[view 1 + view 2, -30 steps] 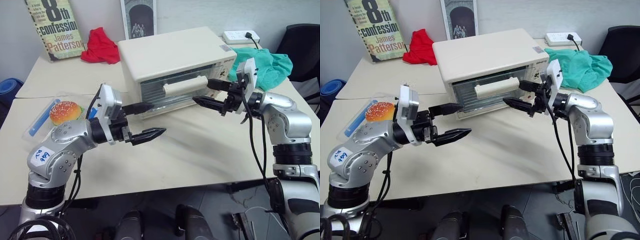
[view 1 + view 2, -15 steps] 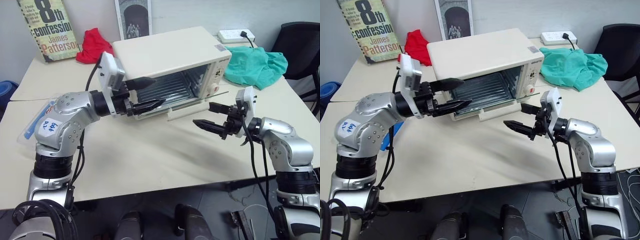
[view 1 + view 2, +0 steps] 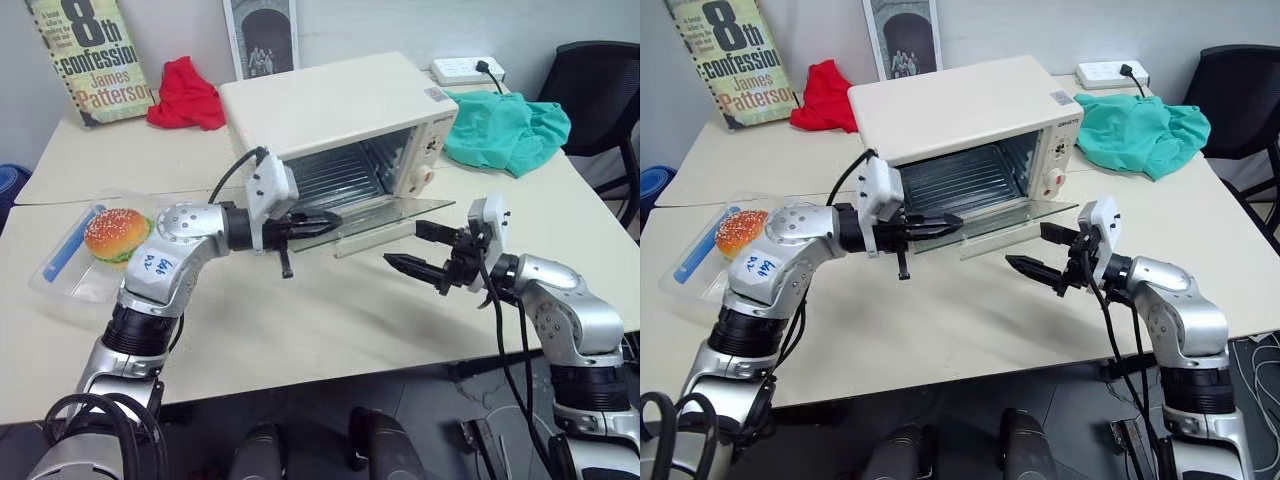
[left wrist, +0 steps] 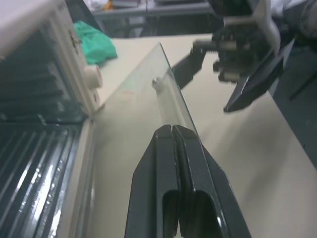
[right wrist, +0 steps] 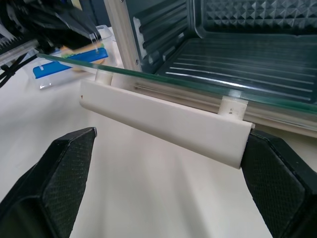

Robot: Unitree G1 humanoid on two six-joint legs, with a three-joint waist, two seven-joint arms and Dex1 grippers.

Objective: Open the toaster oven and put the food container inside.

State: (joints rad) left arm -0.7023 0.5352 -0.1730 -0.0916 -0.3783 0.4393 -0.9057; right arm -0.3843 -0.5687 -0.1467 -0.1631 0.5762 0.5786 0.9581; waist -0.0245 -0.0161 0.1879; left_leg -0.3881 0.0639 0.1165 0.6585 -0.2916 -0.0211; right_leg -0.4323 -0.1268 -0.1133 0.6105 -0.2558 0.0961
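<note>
The cream toaster oven (image 3: pixel 340 100) stands mid-table with its glass door (image 3: pixel 390 213) partly lowered and the wire rack showing inside. My left gripper (image 3: pixel 328 217) is shut with nothing between its fingers (image 4: pixel 173 163), and its tips lie over the glass near the door's front edge. My right gripper (image 3: pixel 425 248) hangs open just in front of the door's bar handle (image 5: pixel 168 124), one finger (image 5: pixel 64 178) off each end and touching nothing. The food container (image 3: pixel 70 265), a clear tray with a blue clip and a toy hamburger (image 3: pixel 115 232), sits on the table's left side, away from both grippers.
A book (image 3: pixel 95 55), a red cloth (image 3: pixel 185 95) and a picture frame (image 3: pixel 262 35) stand behind the oven. A green cloth (image 3: pixel 505 125) and a power strip (image 3: pixel 465 70) lie at the back right, near a black chair (image 3: pixel 600 90).
The oven door has swung from closed to partly open. My left gripper shut and came down over the glass. My right gripper dropped lower with the handle, still open.
</note>
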